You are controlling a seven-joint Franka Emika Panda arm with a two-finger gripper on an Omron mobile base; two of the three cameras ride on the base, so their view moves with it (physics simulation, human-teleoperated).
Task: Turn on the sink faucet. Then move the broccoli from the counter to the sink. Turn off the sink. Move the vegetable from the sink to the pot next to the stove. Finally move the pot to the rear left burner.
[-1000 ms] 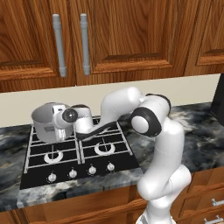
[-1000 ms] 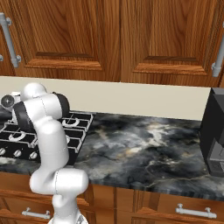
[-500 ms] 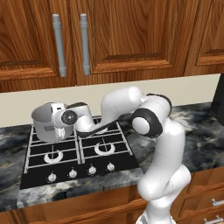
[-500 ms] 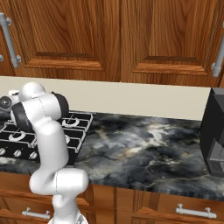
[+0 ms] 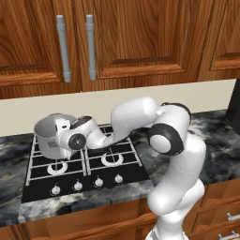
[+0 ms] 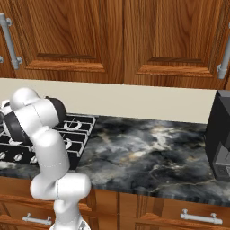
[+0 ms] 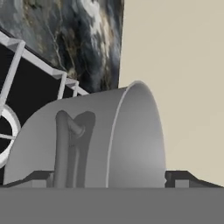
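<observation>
One pot (image 5: 50, 136) sat on the rear left burner of the single stove (image 5: 79, 164), directly at the hand (image 5: 60, 136), whose jaws stood wide astride its side handle. Risk noted: a careless withdrawal could snag the handle and drag or tip the pot. One marbled counter (image 6: 152, 157) lay beyond.

I see brown wooden upper cabinets (image 5: 140, 37) w/ two grey vertical bar handles (image 5: 63, 47), a plain beige backsplash strip (image 6: 134, 101) below them, a black boxy appliance (image 6: 220, 134) at far right, and brown lower drawers (image 6: 188, 215) w/ silver pulls.
</observation>
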